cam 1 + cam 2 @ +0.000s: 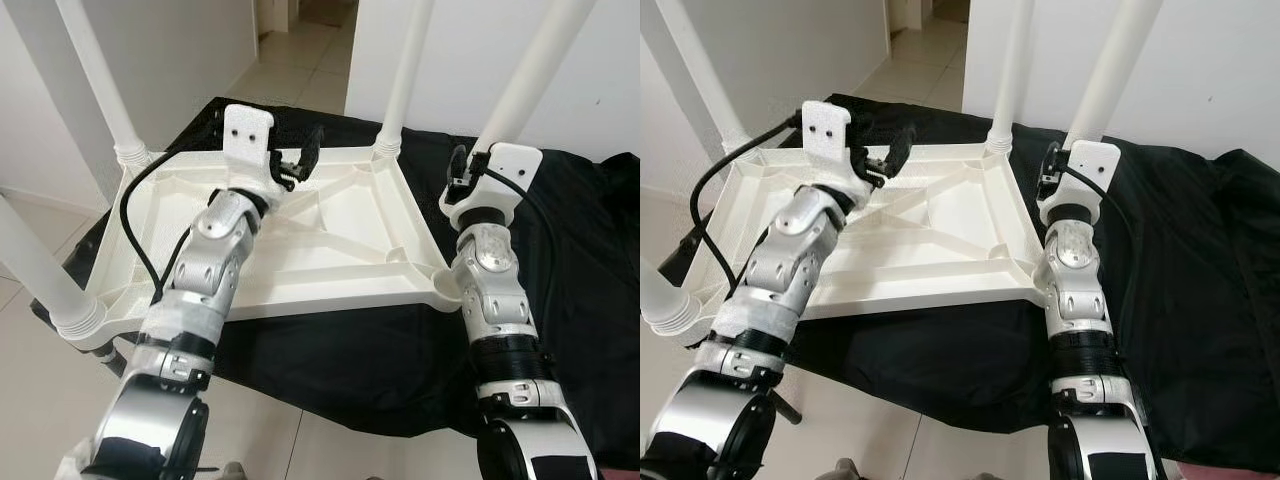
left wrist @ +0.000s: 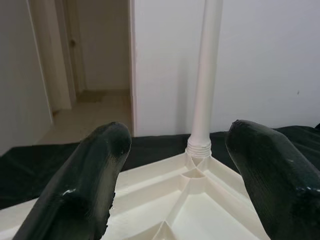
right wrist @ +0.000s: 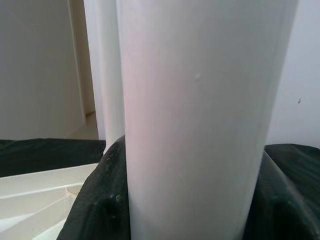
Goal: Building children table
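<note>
White tabletop (image 1: 300,250) upside down on black cloth (image 1: 580,260), four legs standing in corners; right gripper (image 3: 185,200) clamped around near-right leg (image 1: 530,70), probably seating it; left gripper (image 1: 297,160) spread wide, empty, over the far edge.

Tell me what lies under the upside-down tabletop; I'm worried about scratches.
A black cloth lies under the white tabletop, spreading beyond its edges. Whatever supports the cloth is covered except for a dark leg at the left.

The left gripper (image 2: 175,165) hangs with its jaws spread wide above the ribbed underside of the white tabletop (image 2: 200,210). Between them a white leg (image 2: 206,75) rises upright from a threaded corner socket. Black cloth (image 2: 30,170) lies behind.
</note>
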Robot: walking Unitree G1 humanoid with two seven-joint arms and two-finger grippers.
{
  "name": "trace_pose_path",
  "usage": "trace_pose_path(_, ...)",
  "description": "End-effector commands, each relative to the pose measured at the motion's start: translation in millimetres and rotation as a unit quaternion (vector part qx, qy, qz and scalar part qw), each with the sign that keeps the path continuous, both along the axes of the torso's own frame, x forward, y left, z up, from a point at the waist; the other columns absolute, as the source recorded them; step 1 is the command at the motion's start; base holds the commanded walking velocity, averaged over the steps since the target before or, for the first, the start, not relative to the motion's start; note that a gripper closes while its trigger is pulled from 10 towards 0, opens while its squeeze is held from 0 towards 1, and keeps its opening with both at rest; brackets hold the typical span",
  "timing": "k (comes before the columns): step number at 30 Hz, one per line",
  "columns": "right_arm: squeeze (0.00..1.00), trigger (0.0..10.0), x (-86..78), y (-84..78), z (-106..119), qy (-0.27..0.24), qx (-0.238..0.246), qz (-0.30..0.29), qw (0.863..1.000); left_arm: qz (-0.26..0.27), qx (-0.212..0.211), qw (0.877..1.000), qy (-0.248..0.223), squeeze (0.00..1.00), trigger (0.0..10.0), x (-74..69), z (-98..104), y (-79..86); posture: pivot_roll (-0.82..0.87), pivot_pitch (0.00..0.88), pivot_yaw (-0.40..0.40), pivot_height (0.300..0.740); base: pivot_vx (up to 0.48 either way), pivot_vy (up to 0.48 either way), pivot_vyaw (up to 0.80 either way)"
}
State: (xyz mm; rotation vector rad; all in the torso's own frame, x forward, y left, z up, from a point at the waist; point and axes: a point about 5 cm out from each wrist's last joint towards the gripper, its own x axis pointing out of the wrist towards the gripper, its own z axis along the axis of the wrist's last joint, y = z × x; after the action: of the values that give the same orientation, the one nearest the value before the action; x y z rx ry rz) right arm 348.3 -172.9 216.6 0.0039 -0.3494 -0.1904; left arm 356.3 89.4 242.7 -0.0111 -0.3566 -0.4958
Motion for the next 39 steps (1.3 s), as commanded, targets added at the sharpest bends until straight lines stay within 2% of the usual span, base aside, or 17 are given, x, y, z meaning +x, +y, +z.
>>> trace_pose_path(1,0.00,10.0,-3.2,-1.2,0,0.002,0.004,0.003,1.000,0.033,0.003,0.999,0.006,0.00,10.0,-1.5,-7,4.2,-0.03,0.000,-0.014,0.740,0.000,0.000,0.00)
trace_pose_path(7,0.00,10.0,-7.3,-2.5,-2,0.008,0.007,0.007,1.000,0.040,0.011,0.999,0.008,0.00,10.0,-8.8,-18,7.1,-0.04,0.000,-0.013,0.740,0.000,0.000,0.00)
trace_pose_path(9,0.00,10.0,-12.7,-2.6,-8,0.014,0.005,0.026,1.000,0.046,0.015,0.999,0.020,0.00,10.0,-15.9,-31,11.1,-0.04,0.000,-0.011,0.740,0.000,0.000,0.00)
trace_pose_path(15,0.00,10.0,-21.8,-1.8,-18,0.023,-0.009,0.033,0.999,0.053,0.012,0.997,0.048,0.00,10.0,-22.0,-46,16.6,-0.03,0.000,-0.011,0.740,0.000,0.000,0.00)
trace_pose_path(24,0.00,10.0,-36.7,5.9,-28,0.024,-0.011,0.058,0.998,0.055,0.000,0.997,0.061,0.00,10.0,-29.4,-56,29.2,-0.03,0.000,-0.007,0.740,0.000,0.000,0.00)
trace_pose_path(28,0.00,10.0,-44.0,8.1,-33,0.020,-0.011,0.076,0.997,0.028,0.011,0.998,0.062,0.00,10.0,-36.4,-58,31.2,-0.02,0.000,-0.012,0.740,0.000,0.000,0.00)
trace_pose_path(30,0.00,10.0,-47.2,5.6,-38,0.025,-0.012,0.082,0.996,-0.003,0.027,0.998,0.055,0.00,10.0,-43.1,-59,25.9,-0.02,0.000,-0.016,0.740,0.000,0.000,0.00)
trace_pose_path(32,0.00,10.0,-47.2,5.6,-38,0.025,-0.012,0.082,0.996,-0.003,0.027,0.998,0.055,0.00,10.0,-43.1,-59,25.9,-0.02,0.000,-0.016,0.740,0.000,0.000,0.00)
trace_pose_path(39,0.00,10.0,-49.8,-11.8,-49,0.039,-0.023,0.071,0.996,-0.078,0.045,0.995,0.040,0.00,10.0,-60.9,-62,11.9,-0.03,0.000,-0.016,0.740,0.000,0.000,0.00)
